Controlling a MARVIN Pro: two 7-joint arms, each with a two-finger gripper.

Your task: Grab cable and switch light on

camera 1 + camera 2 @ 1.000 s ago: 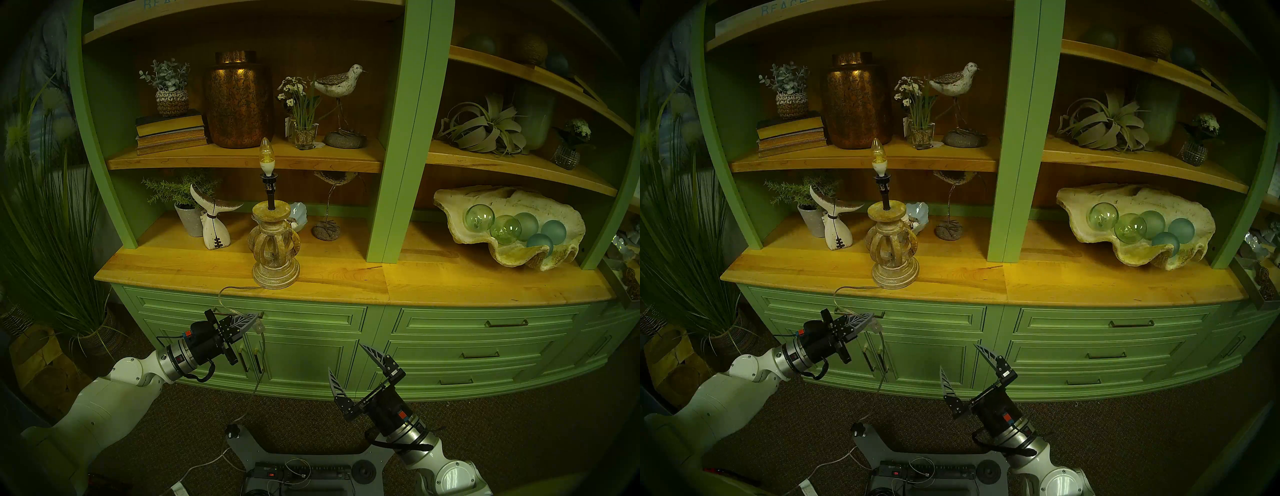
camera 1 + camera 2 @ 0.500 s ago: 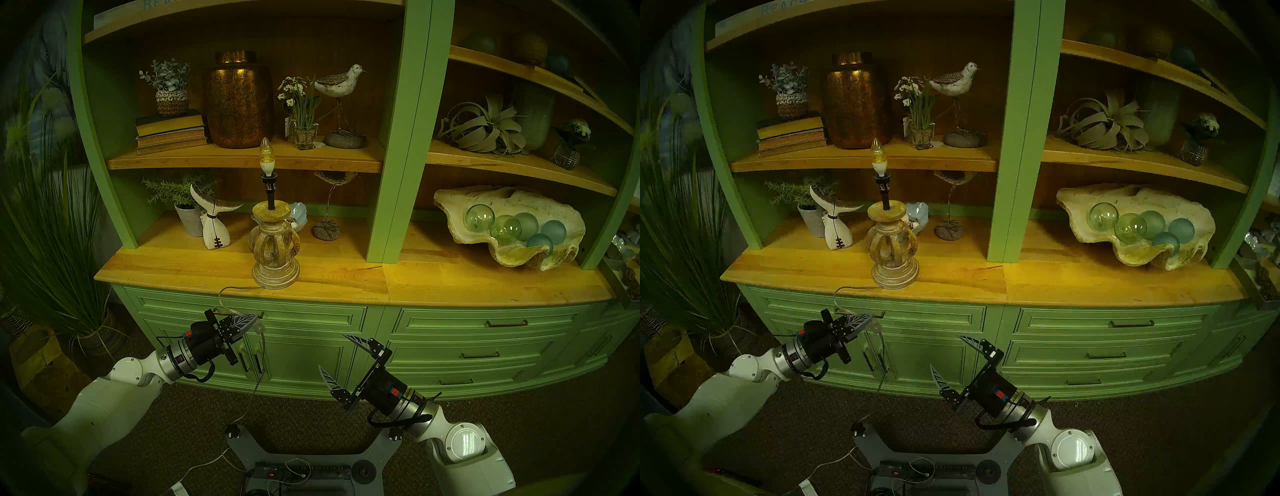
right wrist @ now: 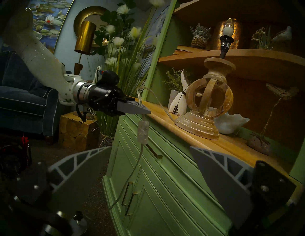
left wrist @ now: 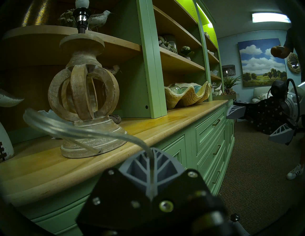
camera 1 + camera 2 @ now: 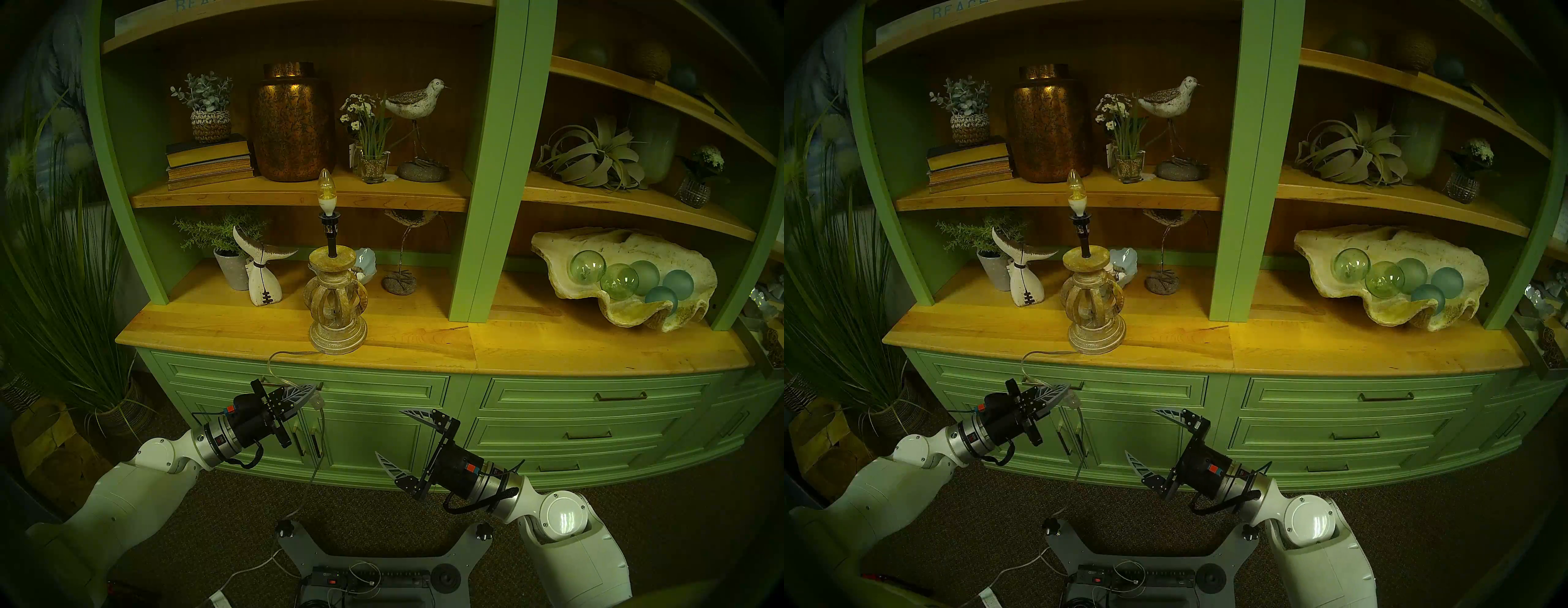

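The lamp (image 5: 337, 305), with a beige caged wood base, black stem and unlit bare bulb, stands on the wooden counter (image 5: 551, 344); it also shows in the right wrist view (image 3: 209, 102). The clear cable (image 4: 82, 130) loops off the lamp base over the counter's edge. My left gripper (image 5: 312, 390) is shut on the cable just above the clear switch block (image 3: 143, 132), which hangs free below the fingers. My right gripper (image 5: 389, 432) is open and empty, to the right of and slightly below the switch block and pointing toward it.
Green cabinet doors and drawers (image 5: 572, 433) stand right behind both grippers. A whale-tail figure (image 5: 261, 271) and a big shell of glass balls (image 5: 623, 276) sit on the counter. A black power strip (image 5: 369, 579) lies on my base. A person (image 4: 295, 33) stands at far right.
My right arm has swung left and its open gripper has turned from pointing upward to pointing left at the hanging switch block. The left gripper and cable have not moved.
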